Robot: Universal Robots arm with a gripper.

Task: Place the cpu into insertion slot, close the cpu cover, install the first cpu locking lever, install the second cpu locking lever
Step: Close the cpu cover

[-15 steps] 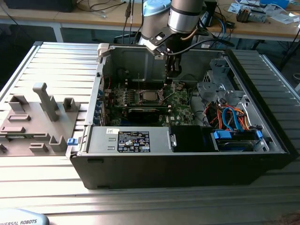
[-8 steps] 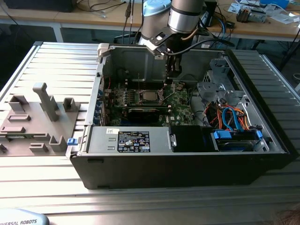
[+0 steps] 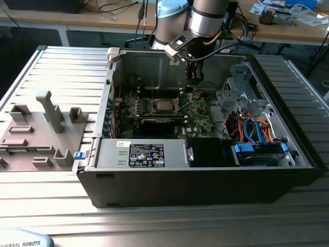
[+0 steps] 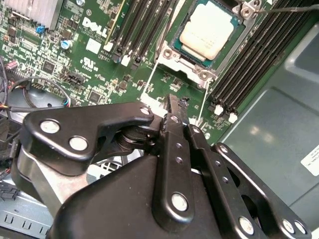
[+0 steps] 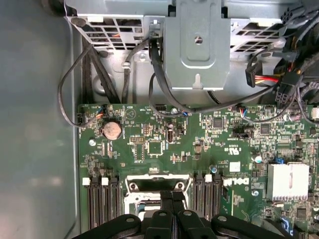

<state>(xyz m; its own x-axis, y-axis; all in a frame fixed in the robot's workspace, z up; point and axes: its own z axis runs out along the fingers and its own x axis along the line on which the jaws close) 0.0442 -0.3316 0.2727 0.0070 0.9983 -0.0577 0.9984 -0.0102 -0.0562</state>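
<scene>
- The end effector [image 4: 175, 107] is down inside the open computer case [image 3: 205, 180], its two black fingers [image 4: 172, 149] pressed together with nothing showing between them.
- In the second wrist view the joined fingertips sit low over the green motherboard [image 4: 75, 55], just beside one corner of the socket. Whether they touch the board I cannot tell.
- From the exterior view the end effector [image 3: 195, 82] hangs a little to the exterior view's right of the socket.
- The cpu [image 4: 207, 32] is seated in the insertion slot [image 4: 175, 49], silver-grey top facing up. It also shows in the exterior view as a pale square [image 3: 163, 106] in the middle of the board.
- The cpu cover [image 4: 192, 65] appears to stand open, swung up off the chip, which lies uncovered.
- A thin metal rod [image 4: 149, 78] runs from the frame's corner toward the fingertips. Latched or loose, I cannot tell.
- Long black memory slots [image 4: 254, 59] flank the socket on both sides.
- The first wrist view looks along the closed end effector [image 5: 173, 199] and takes in a round coin cell [image 5: 112, 130] and a ribbed silver heatsink [image 5: 288, 179] on the board.
- The case also holds a grey box with a label [image 3: 146, 154] along its near wall and a drive bay with blue and orange cables [image 3: 254, 128] at the exterior view's right.
- The case lies on a ribbed metal tabletop [image 3: 154, 221], and a grey fixture plate [image 3: 31, 139] with upright holders sits beside it at the exterior view's left.
</scene>
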